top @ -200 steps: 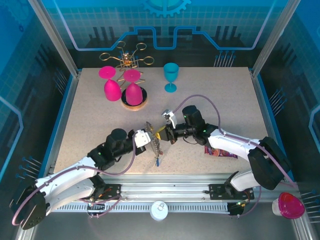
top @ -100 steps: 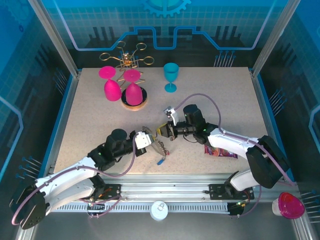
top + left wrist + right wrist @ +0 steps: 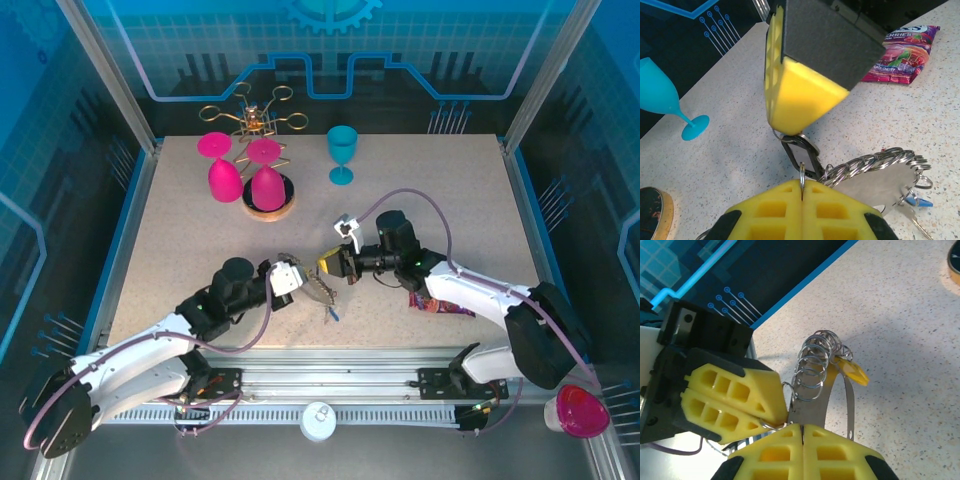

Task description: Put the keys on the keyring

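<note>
Shifted slightly right, the keyring sits between left hand and right hand, both pinched onto it.

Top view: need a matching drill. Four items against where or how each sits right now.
Items:
1. keyring
2. teal goblet
3. pink goblets
4. snack packet

Places/states:
A. upright, far middle of the table
B. lying flat beside the right arm
C. pinched between left gripper and right gripper
D. upside down by the gold rack

Pairs: 1-C, 2-A, 3-D, 4-B
</note>
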